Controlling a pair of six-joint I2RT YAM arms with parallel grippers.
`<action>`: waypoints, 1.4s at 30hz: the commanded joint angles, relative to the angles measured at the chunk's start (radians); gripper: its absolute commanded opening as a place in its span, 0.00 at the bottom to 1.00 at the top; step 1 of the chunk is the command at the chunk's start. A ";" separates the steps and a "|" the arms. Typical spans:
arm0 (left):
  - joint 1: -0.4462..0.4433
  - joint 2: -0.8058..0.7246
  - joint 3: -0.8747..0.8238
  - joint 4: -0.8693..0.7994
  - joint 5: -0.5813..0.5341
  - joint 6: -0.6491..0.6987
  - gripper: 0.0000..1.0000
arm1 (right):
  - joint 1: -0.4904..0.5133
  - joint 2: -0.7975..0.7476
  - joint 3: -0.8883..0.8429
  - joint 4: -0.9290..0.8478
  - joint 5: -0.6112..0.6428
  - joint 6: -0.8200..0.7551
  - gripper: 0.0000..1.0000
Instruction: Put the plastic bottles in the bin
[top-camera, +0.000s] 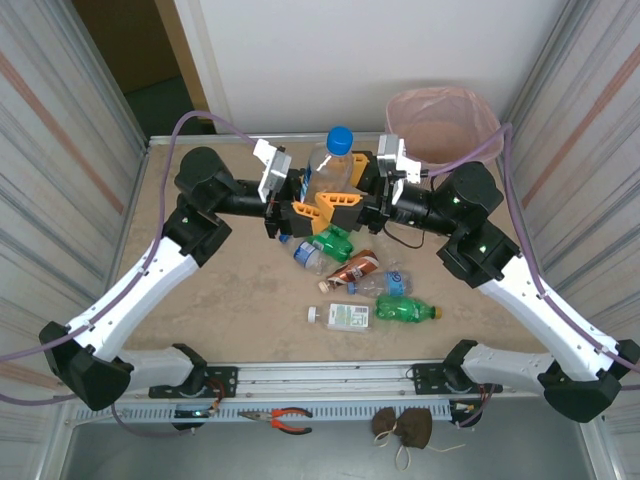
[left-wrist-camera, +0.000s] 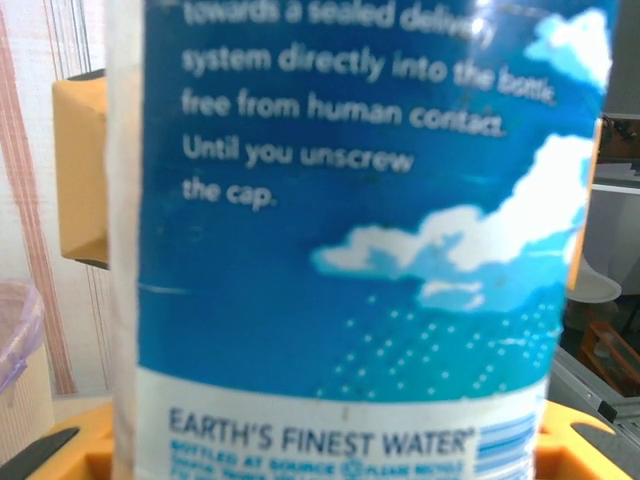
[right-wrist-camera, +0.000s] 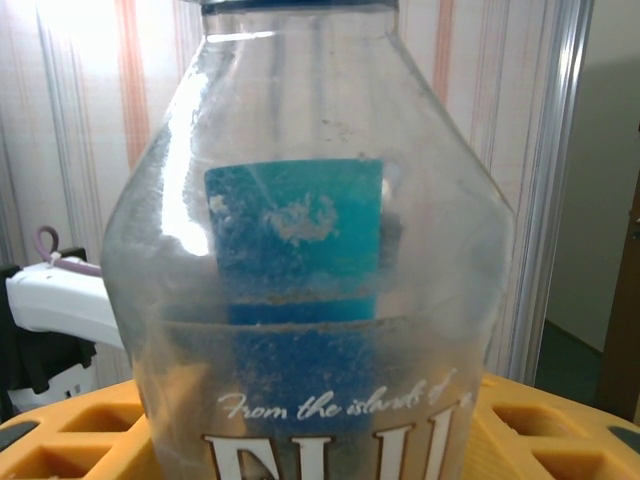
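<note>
Clear plastic bottle with blue cap and blue label, upright in the air over the far middle of the desk, between both pincers. Risk: if the left lets go before the right has a firm grip, the smooth wall slips and the bottle drops onto the loose bottles below. Both squeezing could also crush or twist it. Left pincer narrow, clamped on the label band. Right pincer straddles the body; contact can't be told. Both arms reach inward, wrists facing each other. Beige bin with pink liner at the desk's far right corner.
</note>
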 joint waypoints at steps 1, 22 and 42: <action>-0.006 -0.030 0.013 0.006 -0.050 0.016 0.43 | 0.008 -0.015 0.045 0.011 0.016 -0.014 0.51; 0.053 -0.244 -0.159 -0.273 -0.385 0.202 0.75 | -0.323 0.089 0.276 -0.418 0.316 -0.088 0.46; 0.059 -0.238 -0.166 -0.330 -0.424 0.253 0.75 | -0.789 0.728 0.838 -1.112 0.318 -0.138 0.45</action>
